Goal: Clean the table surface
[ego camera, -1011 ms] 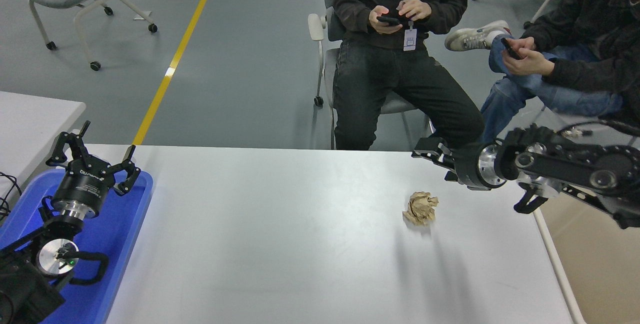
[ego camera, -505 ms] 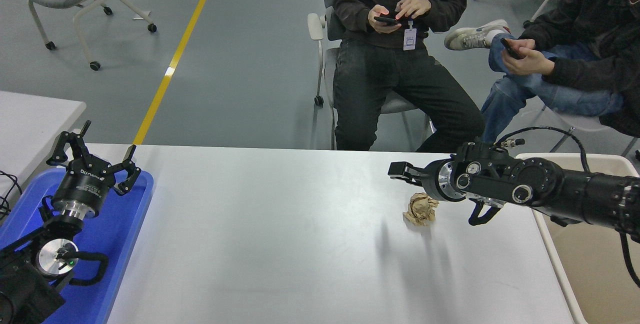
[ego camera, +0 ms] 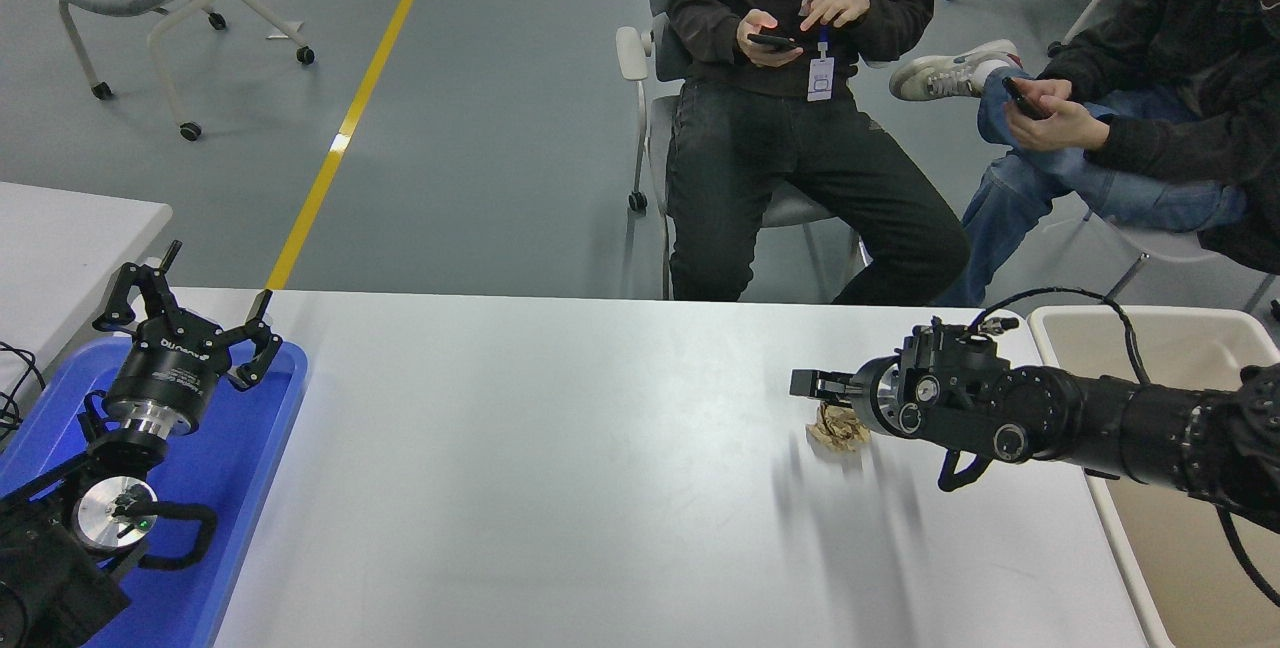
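Since a second ago the right arm has come down lower, and its black right gripper [ego camera: 812, 386] now hangs directly over the crumpled brown paper ball [ego camera: 838, 431], hiding the ball's top. How wide its fingers stand cannot be told, and no grip on the paper shows. The large, smooth, grey-white table surface [ego camera: 560, 468] runs its long axis left to right, with wide bare room between the ball and the blue plastic tray [ego camera: 235, 488] at the left edge. A beige plastic bin [ego camera: 1160, 528] sits just off the right edge. The parked black left gripper [ego camera: 185, 323] rests, fingers spread, over the tray.
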Controlling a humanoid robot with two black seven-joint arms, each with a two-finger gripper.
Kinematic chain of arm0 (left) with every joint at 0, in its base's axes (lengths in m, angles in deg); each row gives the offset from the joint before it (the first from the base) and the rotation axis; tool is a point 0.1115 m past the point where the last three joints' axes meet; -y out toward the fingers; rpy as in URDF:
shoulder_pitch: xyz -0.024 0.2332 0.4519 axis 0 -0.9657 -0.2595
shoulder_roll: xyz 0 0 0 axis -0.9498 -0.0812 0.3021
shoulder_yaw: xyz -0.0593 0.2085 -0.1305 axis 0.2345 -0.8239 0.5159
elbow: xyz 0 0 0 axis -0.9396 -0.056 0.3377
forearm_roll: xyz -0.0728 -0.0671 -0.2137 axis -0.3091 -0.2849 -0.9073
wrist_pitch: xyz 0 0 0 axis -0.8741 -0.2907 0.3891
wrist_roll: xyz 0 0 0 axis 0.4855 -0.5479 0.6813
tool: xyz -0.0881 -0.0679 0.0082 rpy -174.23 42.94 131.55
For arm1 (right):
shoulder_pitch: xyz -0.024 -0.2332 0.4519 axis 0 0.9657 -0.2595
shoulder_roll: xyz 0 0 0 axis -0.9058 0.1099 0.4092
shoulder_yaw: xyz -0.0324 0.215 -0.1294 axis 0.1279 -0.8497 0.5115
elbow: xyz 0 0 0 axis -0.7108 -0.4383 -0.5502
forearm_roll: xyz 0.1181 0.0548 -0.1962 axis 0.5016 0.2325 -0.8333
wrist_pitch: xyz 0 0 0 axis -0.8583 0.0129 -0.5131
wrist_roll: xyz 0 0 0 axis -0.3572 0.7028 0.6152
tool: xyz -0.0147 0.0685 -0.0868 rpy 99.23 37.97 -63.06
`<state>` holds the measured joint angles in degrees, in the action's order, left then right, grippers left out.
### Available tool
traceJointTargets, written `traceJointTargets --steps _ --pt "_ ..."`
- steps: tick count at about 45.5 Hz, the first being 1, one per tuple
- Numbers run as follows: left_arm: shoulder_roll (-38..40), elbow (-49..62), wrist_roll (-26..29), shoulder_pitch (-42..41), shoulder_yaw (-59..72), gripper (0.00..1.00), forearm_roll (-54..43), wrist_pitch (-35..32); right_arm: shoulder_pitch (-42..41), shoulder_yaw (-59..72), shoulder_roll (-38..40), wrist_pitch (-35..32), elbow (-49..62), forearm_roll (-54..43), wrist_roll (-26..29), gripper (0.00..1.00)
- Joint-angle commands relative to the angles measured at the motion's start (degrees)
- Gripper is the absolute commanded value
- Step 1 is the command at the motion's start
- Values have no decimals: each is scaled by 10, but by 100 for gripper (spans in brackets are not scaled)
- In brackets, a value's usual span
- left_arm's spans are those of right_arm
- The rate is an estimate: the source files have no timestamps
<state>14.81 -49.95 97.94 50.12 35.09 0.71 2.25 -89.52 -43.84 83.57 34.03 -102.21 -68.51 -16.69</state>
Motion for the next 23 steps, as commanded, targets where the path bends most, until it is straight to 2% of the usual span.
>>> traceJointTargets --steps 1,23 --pt "0 0 0 0 0 100 0 1 11 3 -18 8 19 -5 0 99" --pt "0 0 0 0 0 100 0 0 38 24 -48 41 64 -25 0 99"
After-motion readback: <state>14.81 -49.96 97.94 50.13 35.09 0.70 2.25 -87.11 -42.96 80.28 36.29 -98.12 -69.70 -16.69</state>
